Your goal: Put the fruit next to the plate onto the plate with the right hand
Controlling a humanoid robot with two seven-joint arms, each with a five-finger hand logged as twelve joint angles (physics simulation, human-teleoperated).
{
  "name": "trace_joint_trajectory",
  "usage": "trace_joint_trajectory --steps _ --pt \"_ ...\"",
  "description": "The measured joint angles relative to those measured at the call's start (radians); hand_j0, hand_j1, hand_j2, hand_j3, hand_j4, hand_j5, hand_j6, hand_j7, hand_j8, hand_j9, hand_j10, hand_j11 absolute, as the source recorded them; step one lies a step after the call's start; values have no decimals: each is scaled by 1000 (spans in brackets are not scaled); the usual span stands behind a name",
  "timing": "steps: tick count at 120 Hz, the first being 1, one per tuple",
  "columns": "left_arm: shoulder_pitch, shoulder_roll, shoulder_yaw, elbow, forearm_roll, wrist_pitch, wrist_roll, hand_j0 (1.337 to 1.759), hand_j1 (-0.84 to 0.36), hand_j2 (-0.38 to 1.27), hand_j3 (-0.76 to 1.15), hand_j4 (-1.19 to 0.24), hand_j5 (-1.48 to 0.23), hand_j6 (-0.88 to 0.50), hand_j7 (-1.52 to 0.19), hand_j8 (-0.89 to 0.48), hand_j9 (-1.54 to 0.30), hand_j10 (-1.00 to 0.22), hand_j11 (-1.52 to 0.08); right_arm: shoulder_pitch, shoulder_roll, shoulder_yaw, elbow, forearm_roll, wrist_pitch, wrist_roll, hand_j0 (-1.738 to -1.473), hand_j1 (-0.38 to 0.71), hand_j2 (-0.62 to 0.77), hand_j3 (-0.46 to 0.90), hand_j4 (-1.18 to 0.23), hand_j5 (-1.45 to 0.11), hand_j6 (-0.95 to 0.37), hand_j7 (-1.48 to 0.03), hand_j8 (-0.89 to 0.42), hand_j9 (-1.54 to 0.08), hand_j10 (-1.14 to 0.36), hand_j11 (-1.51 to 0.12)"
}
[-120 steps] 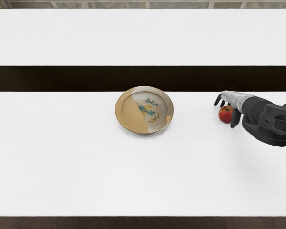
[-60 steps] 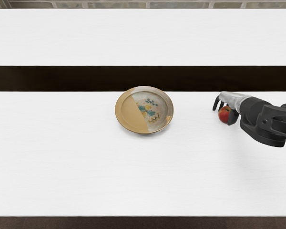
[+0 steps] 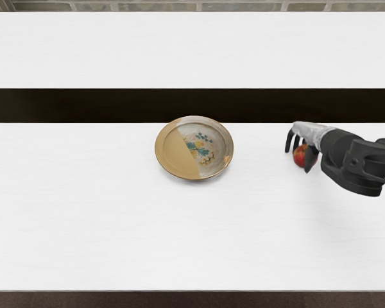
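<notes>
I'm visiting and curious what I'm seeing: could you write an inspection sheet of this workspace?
Surface: white table, dark gap behind it.
Job's things: round gold-rimmed plate with floral pattern, nothing on it; small red apple on the table to its right.
Clutter: nothing seen.
Hands: right hand, fingers curled around the apple; left not in view.
Cables: nothing seen.
Surroundings: second white surface beyond the gap.
</notes>
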Motion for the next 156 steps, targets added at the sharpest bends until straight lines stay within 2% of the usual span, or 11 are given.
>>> trace_joint_trajectory --steps 18,48,88,114,133,156 --pt "0 0 0 0 0 0 0 1658 349 0 0 0 0 0 0 0 0 0 0 14 -2 8 0 4 1 -1 -1653 191 236 2 -675 -924 -611 -897 -472 -925 -603 -925" --pt "0 0 0 0 0 0 0 1658 349 0 0 0 0 0 0 0 0 0 0 90 14 40 -2 15 4 0 -1655 200 232 2 -683 -972 -581 -924 -420 -962 -568 -977" --pt "0 0 0 0 0 0 0 1658 349 0 0 0 0 0 0 0 0 0 0 163 156 54 -4 20 -8 1 -1657 221 253 2 -671 -1013 -560 -933 -385 -988 -536 -1004" --pt "0 0 0 0 0 0 0 1658 349 0 0 0 0 0 0 0 0 0 0 191 302 71 -8 25 -9 1 -1657 234 260 1 -661 -1032 -545 -935 -366 -997 -520 -1000" --pt "0 0 1 0 0 0 0 1658 349 0 0 0 0 0 0 0 0 0 0 196 383 83 -28 27 -10 1 -1657 243 288 1 -659 -1034 -550 -934 -379 -992 -515 -989" --pt "0 0 1 0 -1 0 0 1658 349 0 0 0 0 0 0 0 0 0 0 154 411 73 -52 14 -22 -1 -1655 208 254 1 -681 -1000 -585 -935 -406 -986 -558 -975"
